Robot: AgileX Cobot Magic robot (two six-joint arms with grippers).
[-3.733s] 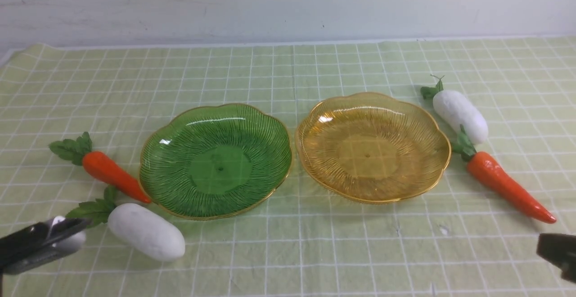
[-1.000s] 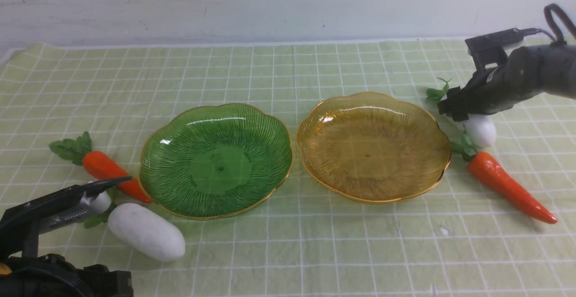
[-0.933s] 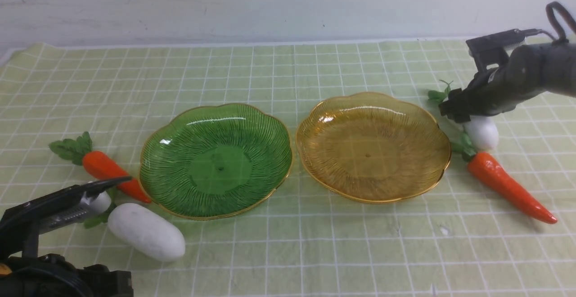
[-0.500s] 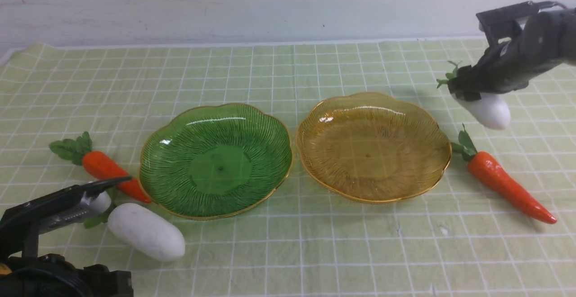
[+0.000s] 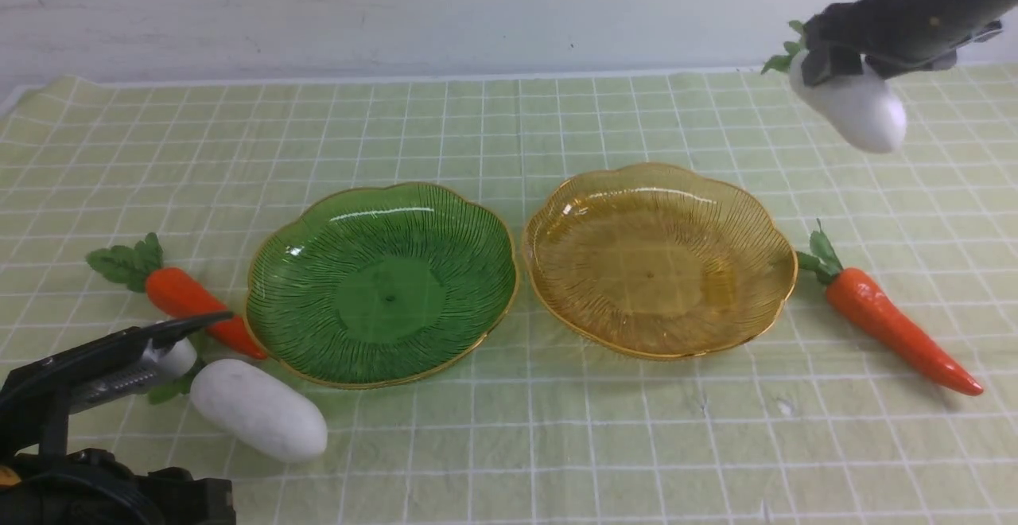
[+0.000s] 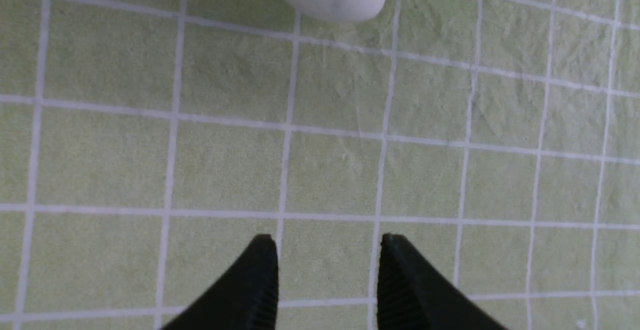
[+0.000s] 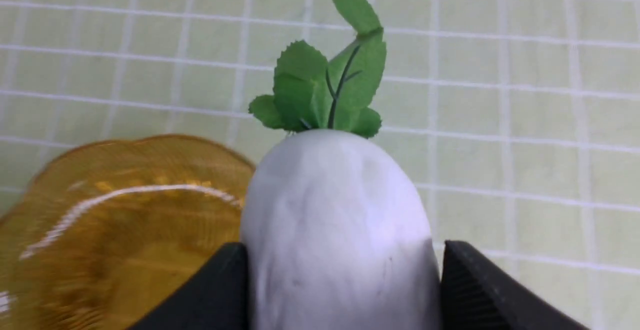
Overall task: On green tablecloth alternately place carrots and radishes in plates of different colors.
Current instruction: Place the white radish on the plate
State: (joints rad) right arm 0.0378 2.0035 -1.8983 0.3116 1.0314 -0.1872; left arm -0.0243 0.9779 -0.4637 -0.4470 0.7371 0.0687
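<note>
Up at the far right, well clear of the cloth [image 5: 509,445], the right gripper [image 7: 342,246] pinches a radish [image 5: 855,107] between its jaws; it is plump, matte white, with a small green leaf tuft, tilted blunt end down beyond the yellow plate [image 5: 557,215]. A second ago it lay on the cloth against the carrot [image 5: 895,330]; the left gripper [image 6: 327,240], jaws parted and empty near the other radish [image 5: 258,410], has not moved.

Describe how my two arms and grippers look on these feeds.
Both are black. The left gripper has two tapering fingers with fine ribbing on their inner faces; the front view adds a silvery ribbed strip and a white rounded piece. The right gripper has matching wedge fingers on a dark, rounded right arm. No cables show.
</note>
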